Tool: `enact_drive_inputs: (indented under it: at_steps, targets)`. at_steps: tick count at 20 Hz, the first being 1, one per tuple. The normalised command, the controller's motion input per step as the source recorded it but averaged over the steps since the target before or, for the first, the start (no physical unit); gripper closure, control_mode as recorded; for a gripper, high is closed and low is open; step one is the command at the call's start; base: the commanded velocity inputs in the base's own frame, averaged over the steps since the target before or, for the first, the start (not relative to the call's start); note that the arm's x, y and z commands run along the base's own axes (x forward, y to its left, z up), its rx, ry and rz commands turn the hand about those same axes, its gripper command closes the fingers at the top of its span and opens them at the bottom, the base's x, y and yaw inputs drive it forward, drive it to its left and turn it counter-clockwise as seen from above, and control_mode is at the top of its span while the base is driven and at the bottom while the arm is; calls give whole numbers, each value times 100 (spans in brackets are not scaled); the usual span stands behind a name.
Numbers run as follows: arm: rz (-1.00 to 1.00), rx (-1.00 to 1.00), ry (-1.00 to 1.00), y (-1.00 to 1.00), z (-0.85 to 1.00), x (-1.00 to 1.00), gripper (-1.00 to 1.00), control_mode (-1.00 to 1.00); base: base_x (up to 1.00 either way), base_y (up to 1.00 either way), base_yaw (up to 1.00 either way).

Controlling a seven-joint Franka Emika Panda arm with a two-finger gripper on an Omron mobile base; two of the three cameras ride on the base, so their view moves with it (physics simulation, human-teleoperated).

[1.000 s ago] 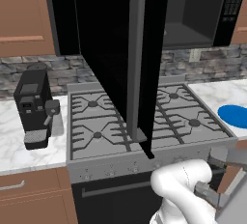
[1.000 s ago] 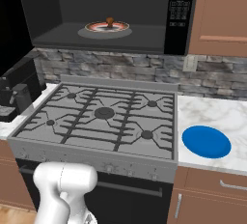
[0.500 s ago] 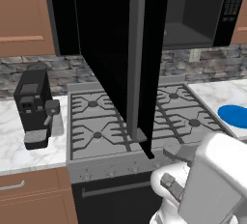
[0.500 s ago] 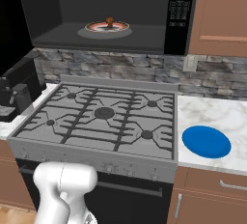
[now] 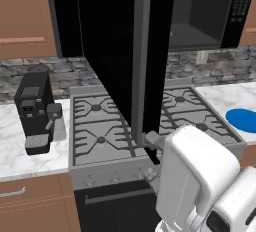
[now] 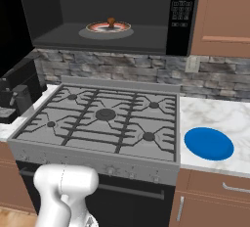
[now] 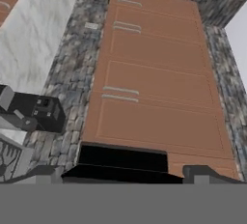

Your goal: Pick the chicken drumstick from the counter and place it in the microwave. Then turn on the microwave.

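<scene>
The microwave [image 6: 112, 13] stands with its door [image 5: 117, 51] swung fully open, judged ready for closing before start-up. Inside, the chicken drumstick [image 6: 111, 22], a small brown piece, rests on a plate [image 6: 108, 27] on the grey floor. The gripper [image 7: 123, 172], with jaws apart and empty, points away toward brown cabinets [image 7: 154, 73].

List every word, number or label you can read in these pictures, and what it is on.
None can be read.
Microwave button panel: light marks on the keys, too small and blurred to read.
Coffee machine: no legible label.
Stove front: controls blurred, no readable markings.
</scene>
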Motion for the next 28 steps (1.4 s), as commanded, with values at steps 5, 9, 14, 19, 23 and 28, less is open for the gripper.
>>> enact_drive_inputs:
  at_steps: [5,9,14,19,23,28]
  targets:
    - [0,8,0,22,-9,31,-100,-100,0,0,0]
    - [0,6,0,14,-15,33,-100,-100,0,0,0]
    - [0,4,0,20,-22,42,-100,-100,0,0,0]
    - [0,1,0,25,-20,48,-100,-100,0,0,0]
    - [0,0,0,24,-16,43,-100,-100,0,0,0]
    - [0,1,0,26,-17,42,-100,-100,0,0,0]
